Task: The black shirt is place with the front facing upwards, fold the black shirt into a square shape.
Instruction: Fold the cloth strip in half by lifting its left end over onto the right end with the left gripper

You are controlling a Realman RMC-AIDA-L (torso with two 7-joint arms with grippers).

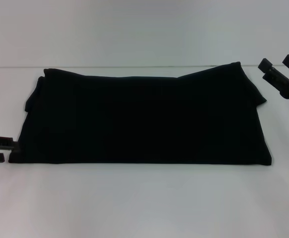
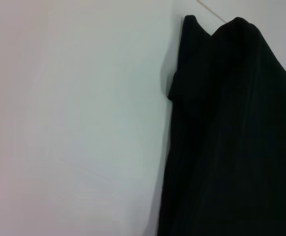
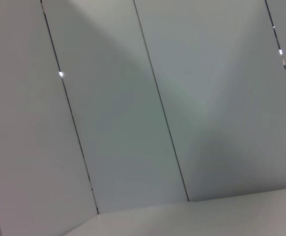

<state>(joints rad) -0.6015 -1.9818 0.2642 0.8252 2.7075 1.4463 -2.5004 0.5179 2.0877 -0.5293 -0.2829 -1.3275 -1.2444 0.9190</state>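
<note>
The black shirt [image 1: 144, 121] lies flat on the white table [image 1: 144, 203], folded into a wide band with its long edges running left to right; no print or label shows. Its left end also fills one side of the left wrist view as black cloth [image 2: 231, 137]. My left gripper [image 1: 5, 149] sits low on the table at the shirt's near left corner, fingers apart, the upper finger touching the cloth edge. My right gripper [image 1: 276, 62] hovers open just beyond the shirt's far right corner, holding nothing.
A seam line [image 1: 134, 66] crosses the table behind the shirt. The right wrist view shows only pale wall panels [image 3: 133, 108] with dark joints and a strip of table surface [image 3: 207, 216].
</note>
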